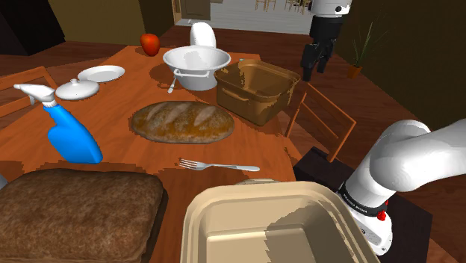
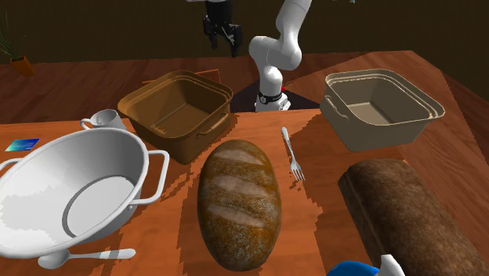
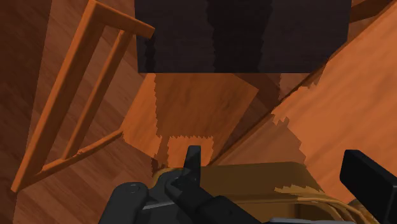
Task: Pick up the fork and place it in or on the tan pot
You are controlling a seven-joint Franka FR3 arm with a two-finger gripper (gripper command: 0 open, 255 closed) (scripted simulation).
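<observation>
The shoulder view cuts off the pale tan pot point(image 1: 254, 193) at six o'clock; the second exterior view shows it whole. One fork point(image 1: 219, 165) lies on the table point(image 1: 134, 161) at the oval loaf's point(image 1: 183, 122) five o'clock. There are two pots and two loaves. The pincer point(image 1: 314, 69), released and empty, hangs at the brown pot's point(image 1: 246, 104) two o'clock.

I see a slim silver-grey fork point(image 1: 220, 165) point(image 2: 291, 154) lying flat on the wooden bench point(image 1: 142, 158). Its tines point toward the shoulder view's left and its handle toward the right. The tan pot point(image 1: 254, 188) point(image 2: 384, 133) is pale beige, rectangular with rounded corners, and open-topped. It stands upright on the bench, near the fork but not touching it.
</observation>
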